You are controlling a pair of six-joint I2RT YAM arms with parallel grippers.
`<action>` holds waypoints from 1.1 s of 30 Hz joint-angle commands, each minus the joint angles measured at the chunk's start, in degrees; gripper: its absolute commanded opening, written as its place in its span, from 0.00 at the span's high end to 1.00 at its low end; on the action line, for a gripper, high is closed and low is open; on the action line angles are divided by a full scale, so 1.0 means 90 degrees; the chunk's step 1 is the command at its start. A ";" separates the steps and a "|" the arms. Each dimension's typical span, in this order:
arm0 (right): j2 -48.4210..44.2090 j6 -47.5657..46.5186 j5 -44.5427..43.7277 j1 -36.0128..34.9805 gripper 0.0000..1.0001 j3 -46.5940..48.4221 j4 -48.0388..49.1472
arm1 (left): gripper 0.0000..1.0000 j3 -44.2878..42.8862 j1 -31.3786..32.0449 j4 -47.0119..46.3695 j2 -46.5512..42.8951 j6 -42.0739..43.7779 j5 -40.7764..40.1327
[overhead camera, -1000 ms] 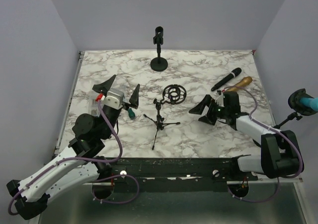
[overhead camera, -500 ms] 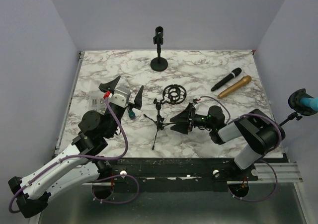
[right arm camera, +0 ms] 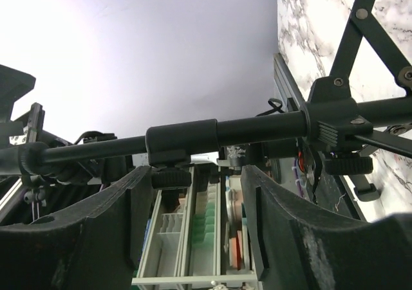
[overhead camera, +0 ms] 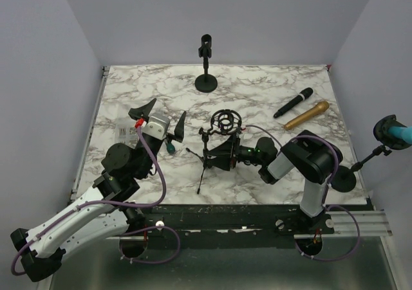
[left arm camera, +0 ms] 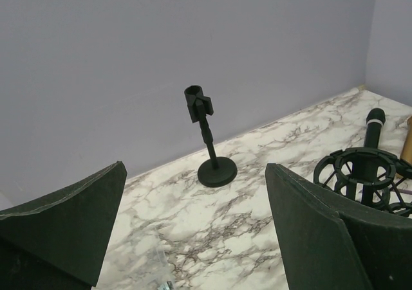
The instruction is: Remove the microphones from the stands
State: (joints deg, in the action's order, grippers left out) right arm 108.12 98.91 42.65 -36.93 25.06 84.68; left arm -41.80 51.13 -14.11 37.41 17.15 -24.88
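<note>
Microphone stand (overhead camera: 206, 163), black tripod: your right gripper (right arm camera: 193, 187) sits at its pole.
Its jaws stand half apart, nothing clamped; your left gripper (left arm camera: 194, 168) gapes wide, empty.

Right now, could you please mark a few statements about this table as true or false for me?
1. The black microphone and the gold microphone both lie flat on the table. True.
2. The left pincer is open. True.
3. The left pincer holds the black microphone. False: it holds nothing.
4. A pincer grips the gold microphone. False: the right pincer has its jaws apart at the tripod stand, on either side of its pole.
</note>
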 commanded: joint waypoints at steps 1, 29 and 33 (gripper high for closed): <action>0.0047 -0.0262 -0.0325 -0.0028 0.39 0.0093 0.1099 | 0.07 -0.0214 0.0022 -0.0107 -0.0047 0.0058 -0.0017; -0.1204 -0.3383 -0.2521 -0.0345 0.99 -0.0577 -0.1046 | 0.07 -0.0209 0.0031 -0.0113 -0.0084 0.0077 -0.0018; -0.1758 -0.4201 -0.3190 -0.0590 0.99 -0.0532 -0.1946 | 0.07 -0.0209 0.0031 -0.0112 -0.0093 0.0077 -0.0003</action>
State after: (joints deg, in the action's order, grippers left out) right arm 96.05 74.81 24.27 -40.60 20.80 77.67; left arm -41.80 51.13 -14.09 37.01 17.39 -24.88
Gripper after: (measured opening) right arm 0.268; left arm 0.925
